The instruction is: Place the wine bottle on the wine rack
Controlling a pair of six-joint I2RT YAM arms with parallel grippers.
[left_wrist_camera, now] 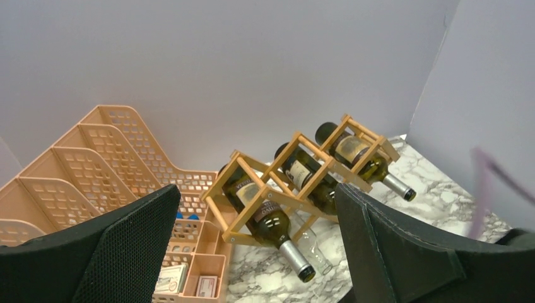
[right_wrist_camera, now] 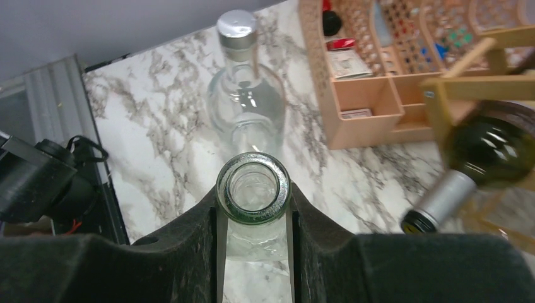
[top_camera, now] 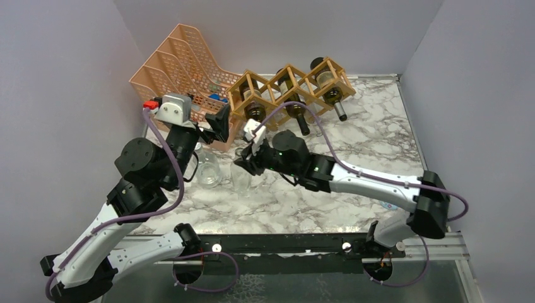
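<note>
My right gripper [right_wrist_camera: 253,214] is shut on the neck of a clear, uncapped wine bottle [right_wrist_camera: 253,187], which stands upright on the marble table; from above the gripper [top_camera: 247,154] sits over the bottle [top_camera: 241,178]. The wooden wine rack [top_camera: 290,88] lies at the back and holds three dark bottles. In the right wrist view, several slats of the rack [right_wrist_camera: 479,88] and a dark bottle [right_wrist_camera: 486,154] show at right. My left gripper [top_camera: 217,123] hangs open and empty beside the rack's left end. Its wrist view looks between wide-apart fingers [left_wrist_camera: 126,246] at the rack [left_wrist_camera: 296,167].
A second clear bottle [top_camera: 208,167] with a silver cap [right_wrist_camera: 236,25] stands just left of the held one. The peach file organizer [top_camera: 183,63] fills the back left, with small boxes in its front trays. Another clear bottle neck [left_wrist_camera: 315,245] pokes out under the rack. Walls close three sides.
</note>
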